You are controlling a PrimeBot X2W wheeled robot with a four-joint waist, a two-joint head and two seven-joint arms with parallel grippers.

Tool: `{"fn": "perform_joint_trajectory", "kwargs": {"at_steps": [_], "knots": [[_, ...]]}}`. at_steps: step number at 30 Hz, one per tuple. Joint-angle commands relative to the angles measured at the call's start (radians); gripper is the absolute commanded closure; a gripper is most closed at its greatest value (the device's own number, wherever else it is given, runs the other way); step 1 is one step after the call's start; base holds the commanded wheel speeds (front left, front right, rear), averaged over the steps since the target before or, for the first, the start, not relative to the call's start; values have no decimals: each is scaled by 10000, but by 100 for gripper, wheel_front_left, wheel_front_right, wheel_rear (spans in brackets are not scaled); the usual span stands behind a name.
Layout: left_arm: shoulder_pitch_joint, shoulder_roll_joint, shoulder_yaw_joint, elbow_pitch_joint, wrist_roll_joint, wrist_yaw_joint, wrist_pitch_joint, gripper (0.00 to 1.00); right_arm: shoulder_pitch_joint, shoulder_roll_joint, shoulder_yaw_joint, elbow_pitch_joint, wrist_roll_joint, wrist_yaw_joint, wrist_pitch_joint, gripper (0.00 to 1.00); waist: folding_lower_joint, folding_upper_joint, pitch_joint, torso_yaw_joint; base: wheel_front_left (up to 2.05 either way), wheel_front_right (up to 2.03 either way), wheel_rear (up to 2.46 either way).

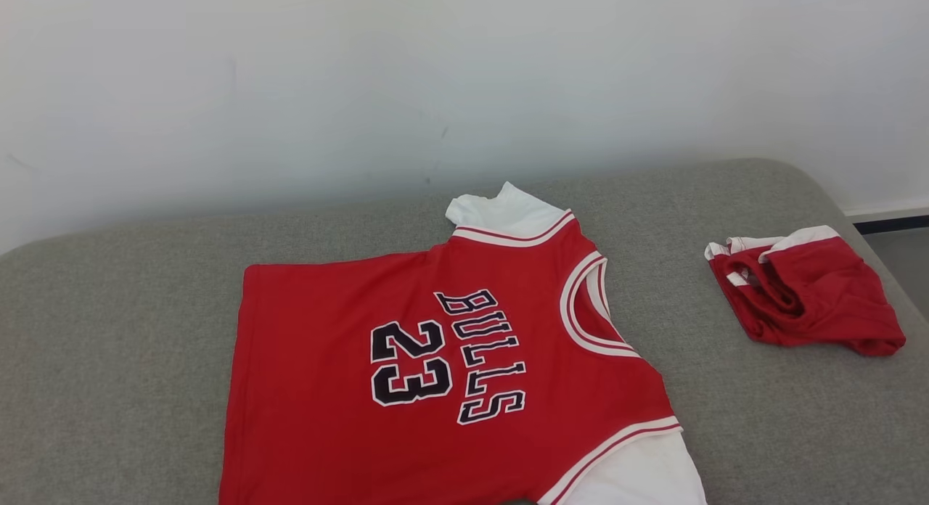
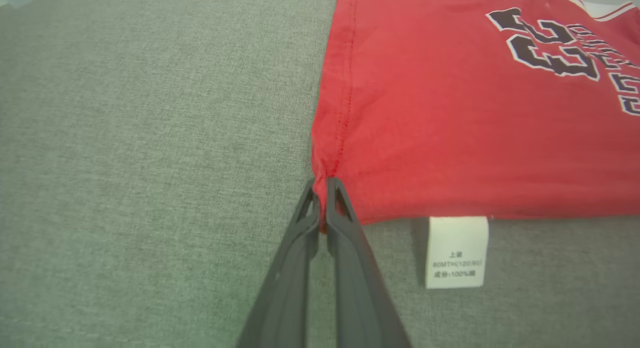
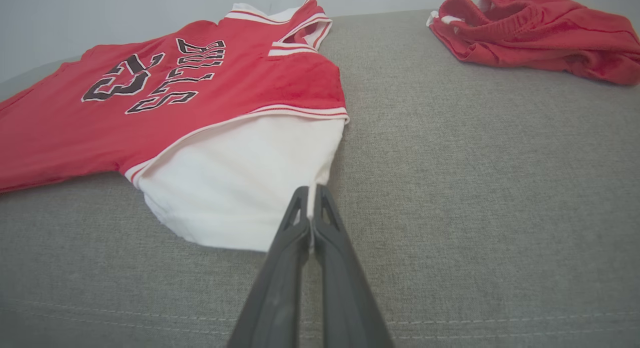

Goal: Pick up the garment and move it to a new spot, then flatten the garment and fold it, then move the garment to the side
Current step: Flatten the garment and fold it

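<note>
On the grey woven cushion (image 1: 109,345) the red and white cotton basketball jersey (image 1: 406,360) is spread flat, long axis running left to right; its near hem corner is pinched by the closed left gripper (image 2: 322,185), its white sleeve by the closed right gripper (image 3: 311,198)
</note>
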Motion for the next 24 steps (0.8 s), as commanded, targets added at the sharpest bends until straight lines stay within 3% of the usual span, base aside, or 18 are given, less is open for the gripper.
{"fn": "perform_joint_trajectory", "kwargs": {"at_steps": [1, 5, 16, 24], "knots": [[132, 8, -19, 0, -20, 43, -29, 100, 138, -28, 28, 7, -32, -30, 0, 100, 1, 1, 32, 11, 0, 0, 0], [63, 11, 100, -299, 38, 140, -30, 100, 77, -161, 86, -31, 88, -30, 0, 100, 1, 1, 115, 58, 0, 0, 0], [-632, 5, 416, -2916, 405, 211, -30, 100, -1174, -146, -503, -1896, 144, -30, 0, 100, 1, 1, 544, 177, 0, 0, 0], [-1051, 8, 557, -3608, 620, 270, -30, 100, -2242, -172, -634, -2302, 136, -30, 0, 100, 1, 1, 836, 328, 0, 0, 0]]}}
